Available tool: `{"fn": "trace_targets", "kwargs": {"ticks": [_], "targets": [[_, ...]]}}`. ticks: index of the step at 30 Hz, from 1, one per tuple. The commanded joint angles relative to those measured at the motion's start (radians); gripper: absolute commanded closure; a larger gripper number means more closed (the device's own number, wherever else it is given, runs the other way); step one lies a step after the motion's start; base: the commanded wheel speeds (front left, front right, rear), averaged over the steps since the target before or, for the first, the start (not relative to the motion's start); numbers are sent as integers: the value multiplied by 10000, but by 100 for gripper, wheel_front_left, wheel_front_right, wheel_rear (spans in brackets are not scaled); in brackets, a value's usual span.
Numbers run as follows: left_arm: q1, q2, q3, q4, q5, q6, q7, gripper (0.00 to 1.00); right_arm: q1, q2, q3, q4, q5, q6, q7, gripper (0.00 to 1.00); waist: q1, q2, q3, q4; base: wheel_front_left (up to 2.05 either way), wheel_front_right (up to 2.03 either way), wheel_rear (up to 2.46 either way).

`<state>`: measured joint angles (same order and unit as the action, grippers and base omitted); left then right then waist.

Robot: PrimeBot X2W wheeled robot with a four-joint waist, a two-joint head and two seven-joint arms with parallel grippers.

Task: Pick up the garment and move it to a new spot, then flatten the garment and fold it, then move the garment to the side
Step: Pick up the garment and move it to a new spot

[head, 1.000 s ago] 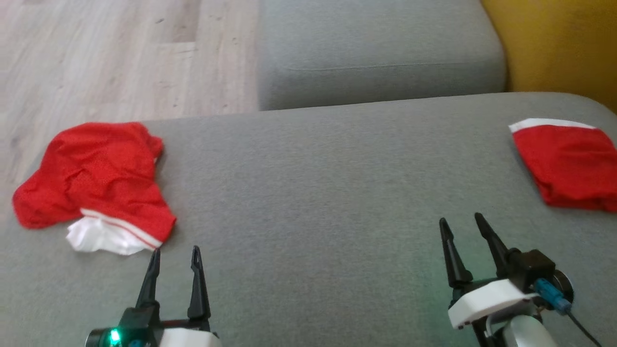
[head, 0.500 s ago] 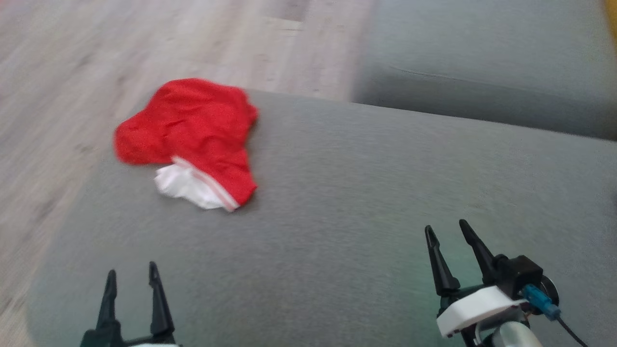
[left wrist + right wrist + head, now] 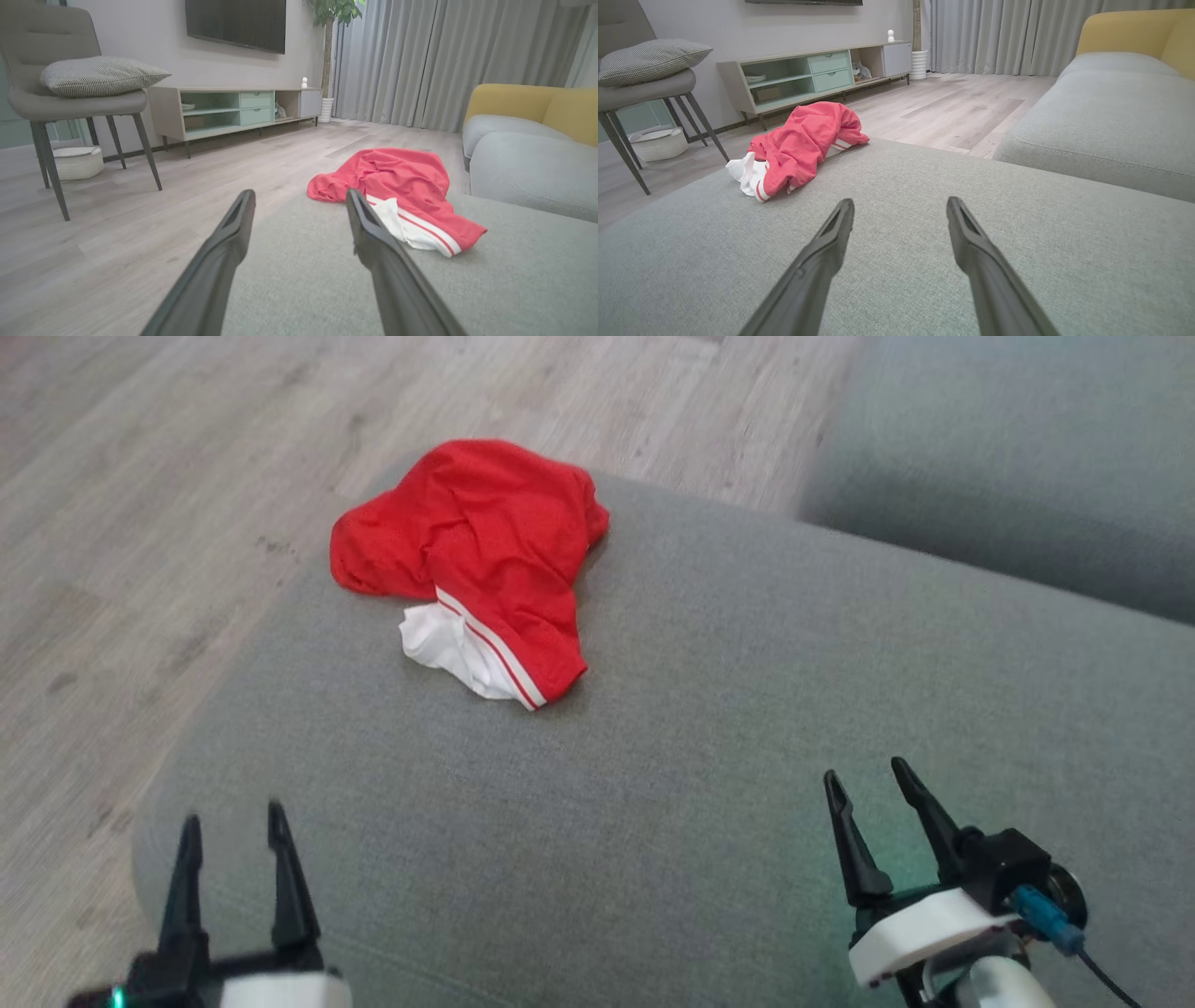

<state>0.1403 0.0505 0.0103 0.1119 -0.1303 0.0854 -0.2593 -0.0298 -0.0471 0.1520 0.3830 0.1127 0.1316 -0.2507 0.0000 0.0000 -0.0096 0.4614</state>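
Garment [image 3: 485,551], red and crumpled, with a white part and a red-and-white striped band showing at its nearer end, lies in a heap on the grey cushion [image 3: 709,775]. It sits at that cushion's far left corner, its far edge reaching the cushion's rim above the wooden floor [image 3: 140,523]. We hold our left jaws wide apart with nothing between them. Their dark fingers [image 3: 288,887] stand over the cushion's near left edge, well apart from the garment. Our right jaws gape just as wide and are empty too, their fingers [image 3: 851,859] over the cushion's near right part, also well apart from the garment. Plain grey fabric of the cushion lies between both jaws and the heap. Beyond the cushion's far right side sits a second grey seat [image 3: 1008,476].
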Motion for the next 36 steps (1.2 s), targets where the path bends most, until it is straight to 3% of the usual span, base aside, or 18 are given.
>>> {"fn": "trace_targets", "kwargs": {"ticks": [1, 6, 10, 11, 14, 20, 24, 26, 36], "targets": [[-753, -3, 386, -486, 121, -61, -24, 0, -289, -32, 137, -381, -139, -9, -110, 0, 0, 0, 334, -62, 0, 0, 0], [-2102, 328, 388, -907, 567, -460, -24, 0, -610, -511, 55, -620, -484, -9, -110, 0, 0, 0, 1447, -302, 0, 0, 0], [-3931, 960, 417, -528, 797, -831, -24, 0, -1063, -1133, 14, -972, -576, -9, -110, 0, 0, 0, 2619, -581, 0, 0, 0], [-5202, 1175, 471, 103, 674, -981, 47, 0, -1448, -1506, -77, -1302, -610, -9, -110, 0, 0, 0, 3439, -667, 0, 0, 0], [-7387, 1326, 442, 1368, 426, -1191, 642, 0, -1859, -2033, -363, -1845, -700, -9, -111, 0, 0, 0, 4513, -634, 0, 0, 0], [-10386, 1365, 490, 5331, -395, -1572, 2748, 0, -1853, -2834, -499, -2337, -803, -9, -111, 0, 0, 0, 5544, -702, 0, 0, 0], [-11039, 1618, 770, 7776, -576, -1024, 4120, 0, -1781, -3048, -556, -2610, -796, -9, -111, 0, 0, 0, 5816, -954, 0, 0, 0], [-11108, 1575, 960, 8633, -838, -966, 4546, 0, -1759, -3118, -562, -2704, -795, -9, -111, 0, 0, 0, 5909, -1070, 0, 0, 0], [-11228, 1138, 1573, 10128, -2101, -1955, 3227, 0, -1838, -3250, -661, -2858, -756, -9, -111, 0, 0, 0, 6018, -1233, 0, 0, 0]]}}
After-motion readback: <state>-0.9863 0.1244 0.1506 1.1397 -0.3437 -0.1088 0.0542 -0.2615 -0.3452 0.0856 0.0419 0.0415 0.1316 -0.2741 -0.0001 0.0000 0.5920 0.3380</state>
